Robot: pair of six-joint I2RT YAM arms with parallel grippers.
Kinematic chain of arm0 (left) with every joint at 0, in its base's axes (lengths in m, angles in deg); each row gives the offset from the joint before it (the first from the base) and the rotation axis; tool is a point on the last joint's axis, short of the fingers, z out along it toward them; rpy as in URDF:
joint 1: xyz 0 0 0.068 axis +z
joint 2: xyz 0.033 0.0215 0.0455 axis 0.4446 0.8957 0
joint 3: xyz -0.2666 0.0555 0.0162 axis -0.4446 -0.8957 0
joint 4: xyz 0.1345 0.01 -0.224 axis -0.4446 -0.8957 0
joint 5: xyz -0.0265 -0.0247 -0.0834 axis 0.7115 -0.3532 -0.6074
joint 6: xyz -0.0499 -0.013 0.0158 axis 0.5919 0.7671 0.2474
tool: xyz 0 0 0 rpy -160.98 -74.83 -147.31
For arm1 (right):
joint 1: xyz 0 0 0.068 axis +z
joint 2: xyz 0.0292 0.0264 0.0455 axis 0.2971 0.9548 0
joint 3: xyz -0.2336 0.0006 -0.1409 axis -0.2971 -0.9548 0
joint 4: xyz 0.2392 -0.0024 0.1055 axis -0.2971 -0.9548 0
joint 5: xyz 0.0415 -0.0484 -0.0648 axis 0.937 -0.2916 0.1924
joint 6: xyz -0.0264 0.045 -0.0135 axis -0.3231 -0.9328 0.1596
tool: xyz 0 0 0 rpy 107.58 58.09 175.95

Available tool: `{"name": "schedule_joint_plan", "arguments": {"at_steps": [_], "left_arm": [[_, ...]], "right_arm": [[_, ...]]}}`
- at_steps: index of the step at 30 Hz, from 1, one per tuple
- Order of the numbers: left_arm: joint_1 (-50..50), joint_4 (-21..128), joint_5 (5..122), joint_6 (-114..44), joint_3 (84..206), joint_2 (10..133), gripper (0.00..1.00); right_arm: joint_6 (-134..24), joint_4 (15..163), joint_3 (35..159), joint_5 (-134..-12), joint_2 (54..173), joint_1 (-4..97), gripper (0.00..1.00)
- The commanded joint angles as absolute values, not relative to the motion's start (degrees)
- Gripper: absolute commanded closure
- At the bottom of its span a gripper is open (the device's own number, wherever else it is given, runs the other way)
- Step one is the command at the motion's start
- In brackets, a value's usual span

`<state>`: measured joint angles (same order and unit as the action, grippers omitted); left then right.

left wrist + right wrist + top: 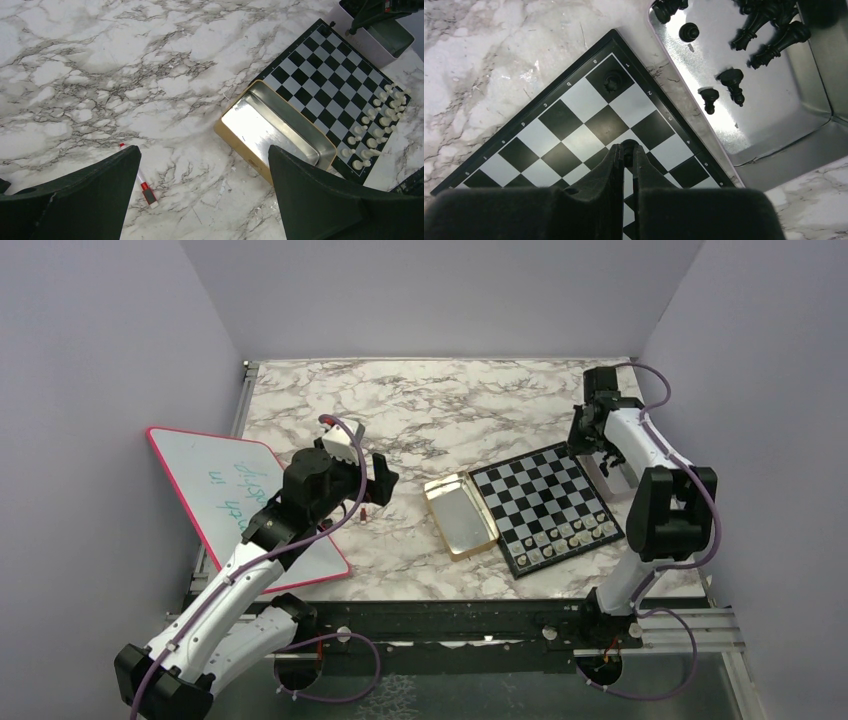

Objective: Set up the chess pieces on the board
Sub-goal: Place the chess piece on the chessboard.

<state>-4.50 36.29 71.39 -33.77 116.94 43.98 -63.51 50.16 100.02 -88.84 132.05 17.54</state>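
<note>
Right wrist view: a black piece (pixel 628 145) is pinched in the nearly shut right gripper (pixel 625 152) over the board (pixel 579 100), and should be lowered upright onto a square centre near the corner piece (pixel 612 81) before being released.

Letters a–d along the board (pixel 579 142)
</note>
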Motion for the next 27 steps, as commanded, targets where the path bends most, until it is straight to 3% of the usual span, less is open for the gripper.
{"name": "schedule_joint_plan", "arguments": {"at_steps": [1, 27], "left_arm": [[-4.9, 36.9, 71.9, -34.1, 116.6, 44.0, 0.01], [-4.8, 36.9, 72.5, -34.5, 116.6, 43.2, 0.01]], "right_arm": [[-64.3, 53.3, 98.5, -88.7, 135.1, 17.3, 0.91], [-64.8, 56.1, 100.8, -93.5, 141.4, 17.3, 0.89]]}}
